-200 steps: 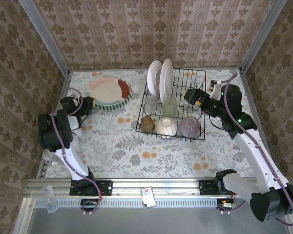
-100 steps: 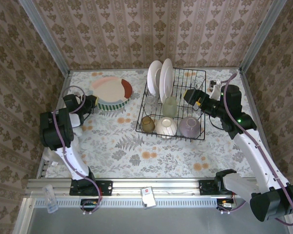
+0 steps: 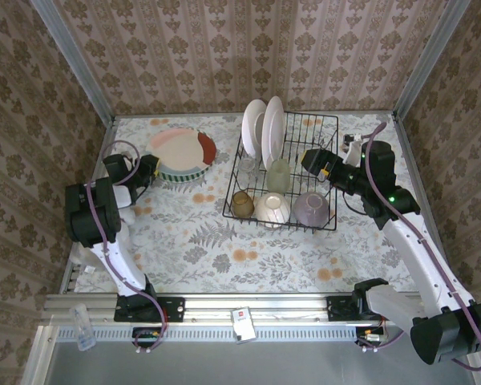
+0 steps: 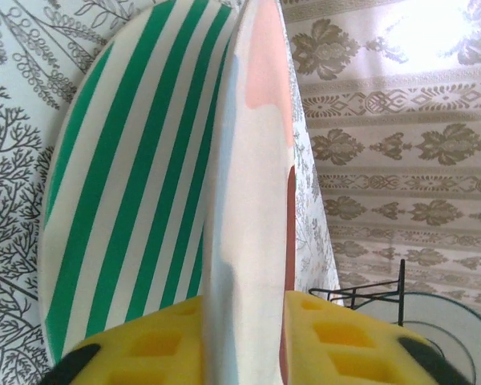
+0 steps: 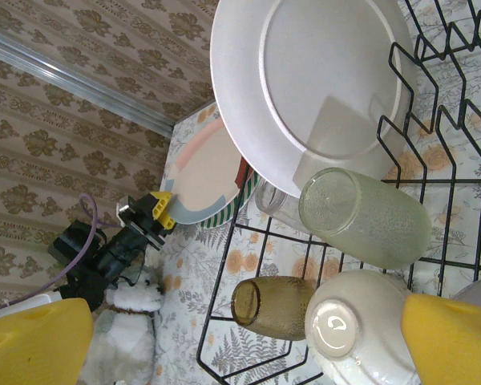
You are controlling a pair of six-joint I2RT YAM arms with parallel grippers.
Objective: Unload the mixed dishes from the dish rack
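With the left pincer (image 3: 152, 167) astride the painted plate (image 3: 180, 147) on the counter (image 3: 208, 241), grip uncertain, we had the right pincer (image 3: 311, 160) spread over the rack (image 3: 329, 204), nearest the glass (image 3: 278, 175) standing upside down.

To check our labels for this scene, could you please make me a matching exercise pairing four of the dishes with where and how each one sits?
Things:
1. colourful plate
2. pale green glass
3. cream bowl
4. white plates

Places:
A. upside down at the near edge of the dish rack
B. standing on edge at the rack's far left end
C. outside the rack, to its left
D. standing upside down in the rack's middle

Pairs: 1-C, 2-D, 3-A, 4-B
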